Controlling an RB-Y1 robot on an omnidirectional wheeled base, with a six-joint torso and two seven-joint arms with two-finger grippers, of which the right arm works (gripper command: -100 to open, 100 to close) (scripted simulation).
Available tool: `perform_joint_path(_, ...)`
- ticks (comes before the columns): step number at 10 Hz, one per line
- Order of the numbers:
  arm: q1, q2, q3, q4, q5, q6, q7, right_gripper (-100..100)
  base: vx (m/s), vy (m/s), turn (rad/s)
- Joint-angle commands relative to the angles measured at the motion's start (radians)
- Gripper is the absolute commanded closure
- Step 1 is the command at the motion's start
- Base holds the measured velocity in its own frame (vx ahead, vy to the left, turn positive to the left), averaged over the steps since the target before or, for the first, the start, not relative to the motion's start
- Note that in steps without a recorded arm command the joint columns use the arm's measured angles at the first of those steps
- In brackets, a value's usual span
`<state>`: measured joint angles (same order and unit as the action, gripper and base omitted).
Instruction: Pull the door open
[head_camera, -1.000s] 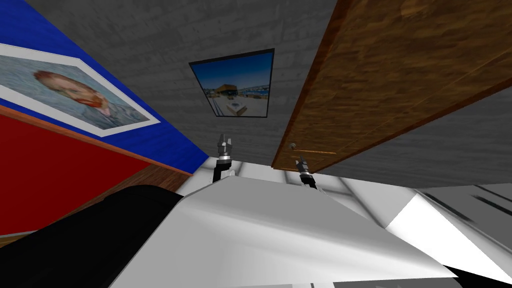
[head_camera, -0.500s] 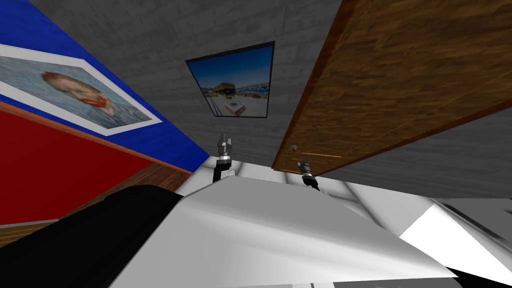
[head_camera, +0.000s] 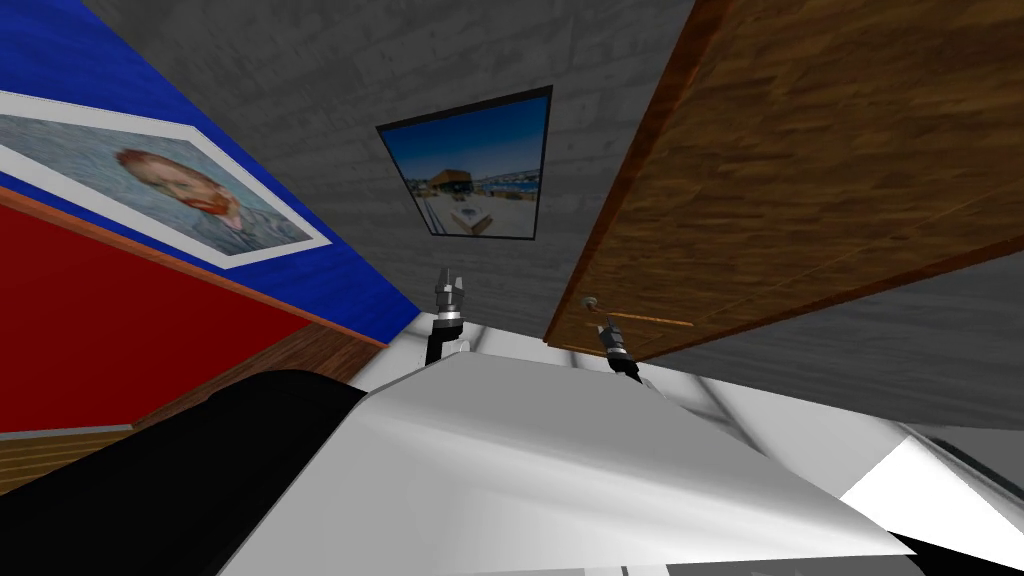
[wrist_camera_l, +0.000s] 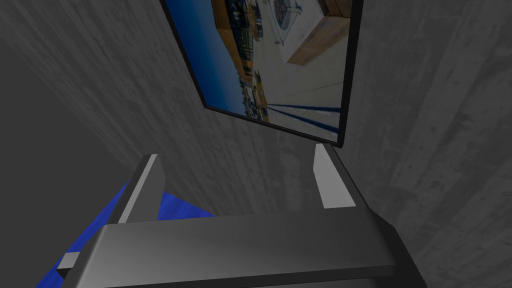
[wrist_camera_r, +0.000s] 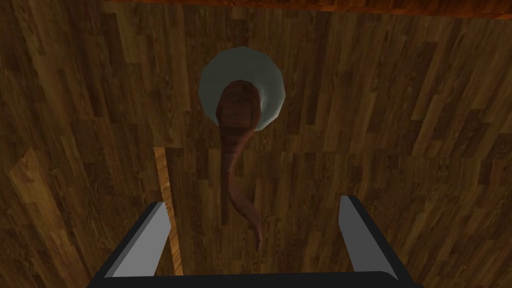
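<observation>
At the door (wrist_camera_r: 400, 125), right gripper (wrist_camera_r: 252, 202), fingers (wrist_camera_r: 145, 240) parted, astride the handle (wrist_camera_r: 234, 145).

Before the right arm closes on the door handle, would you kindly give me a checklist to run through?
1. Right gripper open: ok.
2. Handle lined up between its fingers: ok.
3. Grip on handle: not ok, the fingers stand apart from it.
4. Left gripper away from the door: ok, open, off to its left.
5. Door unlatched: cannot tell.
</observation>
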<state>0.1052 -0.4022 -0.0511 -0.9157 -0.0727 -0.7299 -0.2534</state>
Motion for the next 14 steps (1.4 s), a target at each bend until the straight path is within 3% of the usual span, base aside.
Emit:
perform_joint_path(1, -0.009, -0.001, -0.009, 0.021, -0.004, -0.007, 0.001, -100, 0.186, -0.005, 0.084)
perform_joint_path(4, -0.02, -0.002, -0.027, 0.052, -0.012, -0.018, 0.005, -100, 0.203, -0.04, 0.094)
perform_joint_path(5, -0.017, -0.002, -0.023, 0.042, -0.01, -0.013, 0.004, -100, 0.079, -0.012, 0.017)
perform_joint_path(6, -0.017, -0.002, -0.023, 0.042, -0.01, -0.013, 0.004, 100, -0.006, 0.0, -0.012)
perform_joint_path(11, -0.017, -0.002, -0.023, 0.042, -0.01, -0.013, 0.004, 100, -0.016, 0.0, -0.001)
perform_joint_path(12, 0.001, -0.019, -0.01, 0.045, -0.006, -0.034, -0.017, 100, -0.122, -0.055, 0.149)
perform_joint_path(14, 0.015, -0.035, 0.002, 0.045, -0.002, -0.055, -0.034, 100, -0.171, -0.091, 0.176)
